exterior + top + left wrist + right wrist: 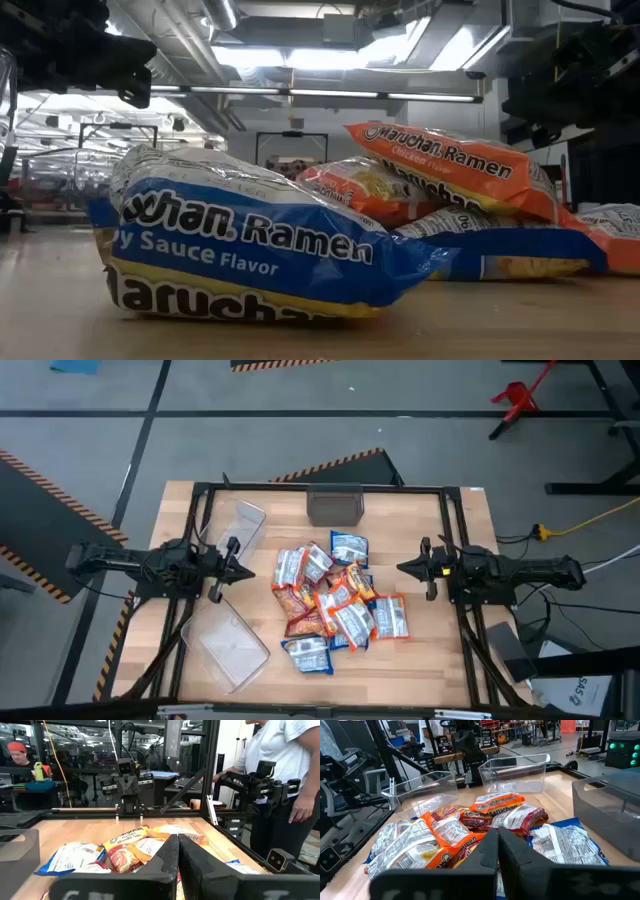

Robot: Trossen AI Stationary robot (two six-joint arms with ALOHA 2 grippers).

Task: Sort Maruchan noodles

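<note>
The Maruchan noodles [335, 600] lie in a loose heap on the middle of the wooden table, blue-and-white, orange and red-orange packets overlapping each other. In the low view a blue packet [240, 250] lies nearest, with orange ones [450, 165] behind it. My left gripper [248, 572] hovers left of the heap, pointing at it, fingers shut [178, 845]. My right gripper [402, 568] hovers right of the heap, facing it, also shut [498, 840]. Neither touches a packet.
Two clear plastic bins sit on the table's left side, one toward the far edge [238, 525] and one near the front [228, 645]. A grey bin [333, 506] stands at the far edge. A black frame [452, 520] rims the table. A person [280, 750] stands beyond the right side.
</note>
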